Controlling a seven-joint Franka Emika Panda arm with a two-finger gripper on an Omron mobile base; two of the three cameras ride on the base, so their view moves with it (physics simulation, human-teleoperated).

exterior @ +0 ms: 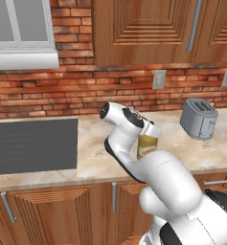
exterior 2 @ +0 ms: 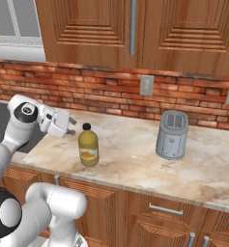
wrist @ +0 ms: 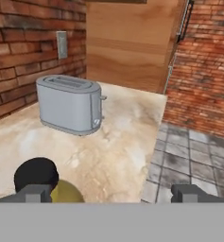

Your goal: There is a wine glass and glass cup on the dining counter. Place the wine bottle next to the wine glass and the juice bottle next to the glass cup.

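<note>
Wall point(exterior 2: 106, 91): red-brown brick in even courses behind the worktop; two pale rectangular outlet plates point(exterior 2: 146, 85) set into it.
Upper cabinets point(exterior 2: 135, 24): brown wood with grooved panel doors and slim grey bar handles.
Worktop point(exterior 2: 135, 159): one beige marbled stone slab, smooth, over wooden base cabinets point(exterior: 52, 210) with grey handles.
Cooktop point(exterior: 33, 143): one flat dark grey panel, set in the worktop at the left in the left base view.
Arm point(exterior: 129, 139): white glossy shells with dark joints, reaching over the worktop.
Toaster point(exterior 2: 172, 135): one, grey metal, rounded box with two top slots; stands on the worktop well apart from the bottle, nearer the wall.
Juice bottle point(exterior 2: 88, 144): one, squat rounded yellow body, short neck, black cap, orange-white label; upright on the worktop near its front edge, partly hidden by the arm in the left base view.
Gripper point(exterior 2: 73, 125): two small dark fingers spread wide, nothing between them; just beside the bottle's cap, slightly above, not touching. In the hand view the cap point(wrist: 36, 174) sits by the left fingertip point(wrist: 32, 194).
</note>
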